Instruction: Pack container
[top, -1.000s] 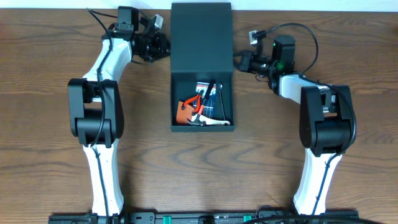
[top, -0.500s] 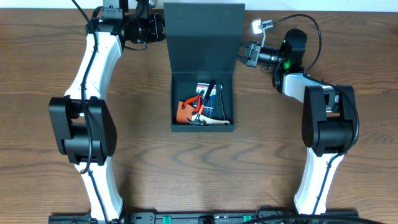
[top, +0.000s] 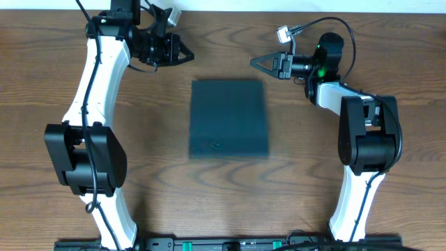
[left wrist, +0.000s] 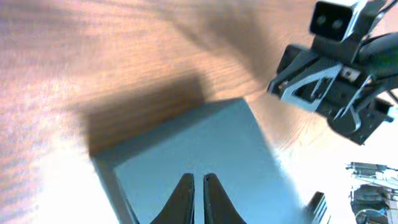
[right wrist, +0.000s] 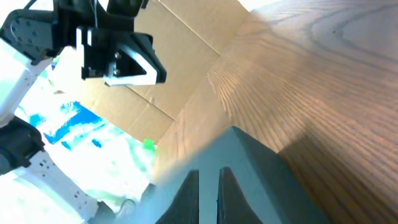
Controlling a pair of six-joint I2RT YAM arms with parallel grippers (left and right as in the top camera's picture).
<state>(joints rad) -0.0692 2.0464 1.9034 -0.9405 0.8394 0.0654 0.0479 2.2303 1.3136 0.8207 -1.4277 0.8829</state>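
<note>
The container [top: 228, 117], a dark teal-black square box, lies at the table's middle with its flap lid down; it looks blurred. Its contents are hidden. My left gripper [top: 185, 54] is shut and empty, up and to the left of the box, pointing right. My right gripper [top: 254, 63] is shut and empty, up and to the right of the box, pointing left. Neither touches the box. In the left wrist view the fingers [left wrist: 198, 178] hang over the lid [left wrist: 205, 143]. In the right wrist view the fingers [right wrist: 208, 172] hang over the lid [right wrist: 261, 180].
The wooden table [top: 160, 181] surrounds the box. The right arm [left wrist: 326, 71] shows in the left wrist view, and the left arm [right wrist: 118, 56] in the right wrist view. A cardboard sheet [right wrist: 180, 62] and crumpled plastic [right wrist: 93, 149] lie beyond the table.
The lid stood raised between both grippers with tools showing inside; now it has dropped shut over the box. Both grippers have pulled away from the lid's edges.
</note>
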